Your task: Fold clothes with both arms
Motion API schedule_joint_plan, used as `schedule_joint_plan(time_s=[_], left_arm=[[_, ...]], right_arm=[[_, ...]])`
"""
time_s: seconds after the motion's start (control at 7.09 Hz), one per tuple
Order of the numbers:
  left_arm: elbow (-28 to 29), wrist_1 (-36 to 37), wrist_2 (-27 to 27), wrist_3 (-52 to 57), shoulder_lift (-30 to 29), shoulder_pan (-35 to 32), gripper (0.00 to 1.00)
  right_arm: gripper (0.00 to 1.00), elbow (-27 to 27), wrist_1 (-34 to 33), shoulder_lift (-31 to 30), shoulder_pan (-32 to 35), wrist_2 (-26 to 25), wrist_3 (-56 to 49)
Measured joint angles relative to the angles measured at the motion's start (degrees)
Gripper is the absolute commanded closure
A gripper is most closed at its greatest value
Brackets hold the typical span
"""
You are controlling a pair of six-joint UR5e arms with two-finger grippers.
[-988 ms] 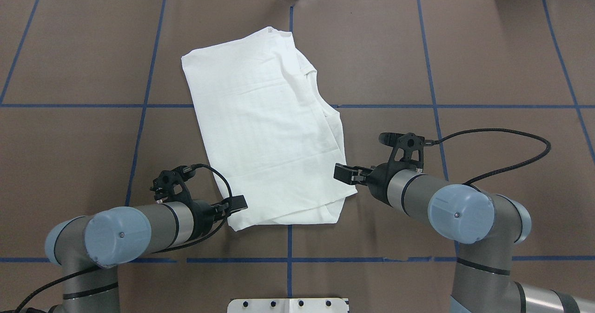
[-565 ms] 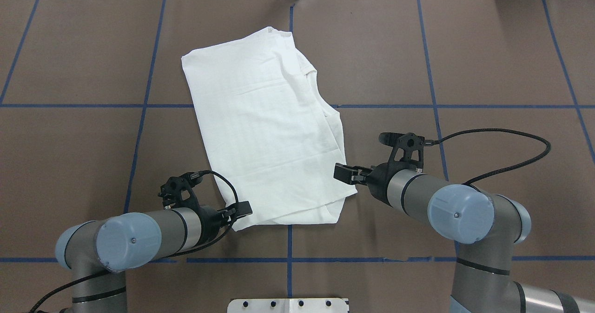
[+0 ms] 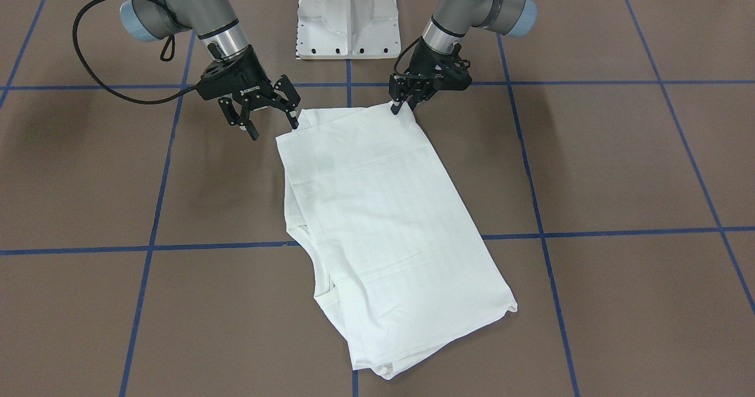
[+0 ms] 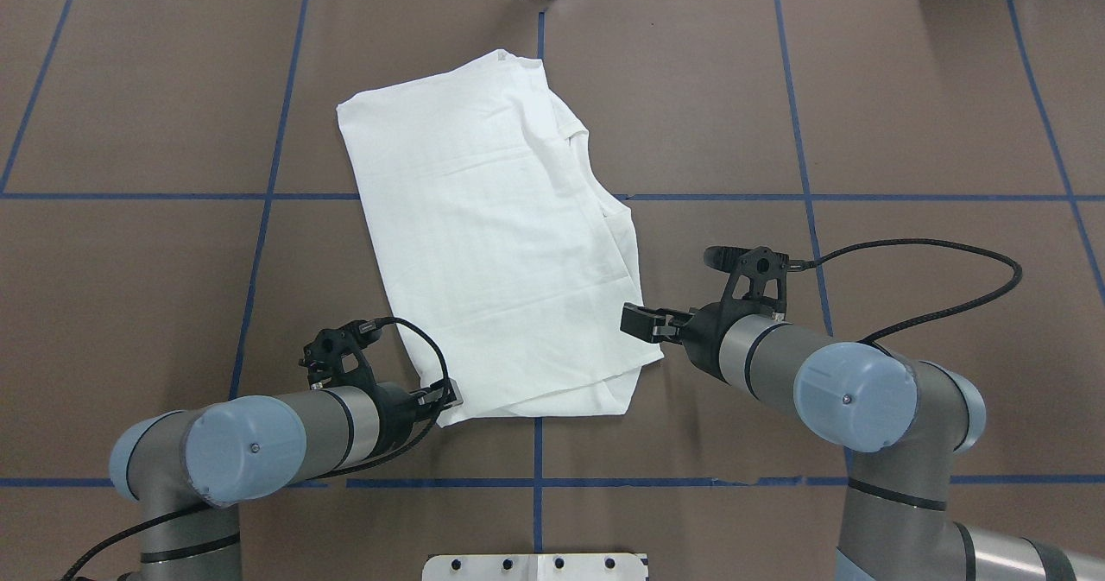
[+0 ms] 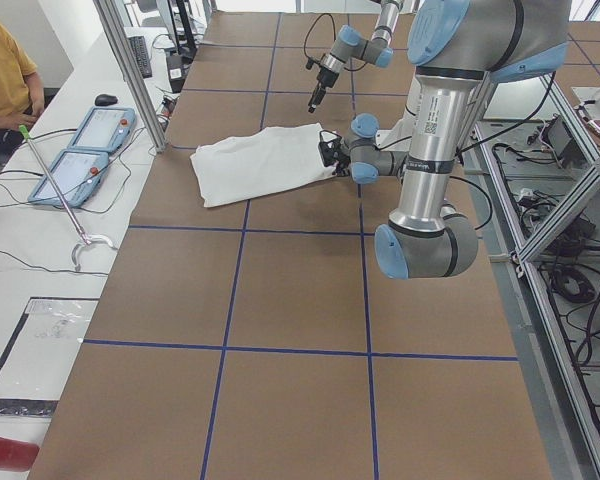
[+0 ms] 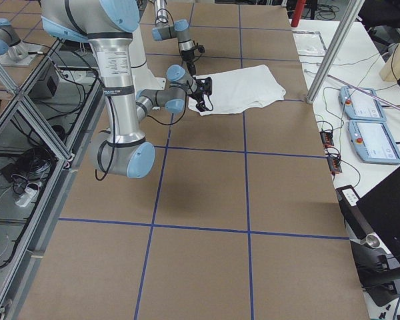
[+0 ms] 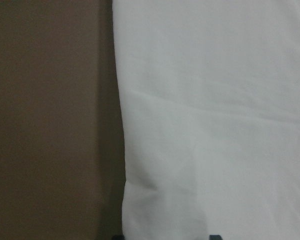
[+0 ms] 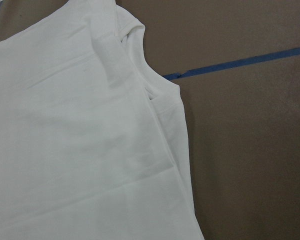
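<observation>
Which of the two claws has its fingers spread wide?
The right gripper, on the front view's left: fingers far apart. On the left gripper they look close together.

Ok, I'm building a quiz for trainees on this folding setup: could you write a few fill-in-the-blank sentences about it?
The white folded thin-fabric shirt lies on a brown table gridded with ____ tape. The right black two-finger gripper has its jaws ____. The left black two-finger gripper is at a ____ of the shirt.
Missing words: blue; open; corner.
</observation>
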Motion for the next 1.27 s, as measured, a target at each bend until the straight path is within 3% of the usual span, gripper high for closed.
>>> schedule_joint_plan(time_s=[0.14,0.56,0.99,1.27], left_arm=[[0.00,0.00,0.00,0.01,-0.09,0.07,1.00],[-0.41,0.00,0.00,0.17,-0.27,-0.01,1.00],[-0.67,0.00,0.06,0.45,-0.30,-0.15,1.00],[-0.71,0.00,0.08,0.52,-0.31,-0.24,1.00]], right_arm=[[0.00,-0.09,0.00,0.03,-0.01,0.00,0.00],[0.05,-2.88,-1.36,1.80,-0.13,-0.19,5.24],[0.14,-5.08,-12.28,8.03,-0.65,-0.05,17.93],[0.16,-5.67,-16.50,9.02,-1.86,-0.02,23.24]])
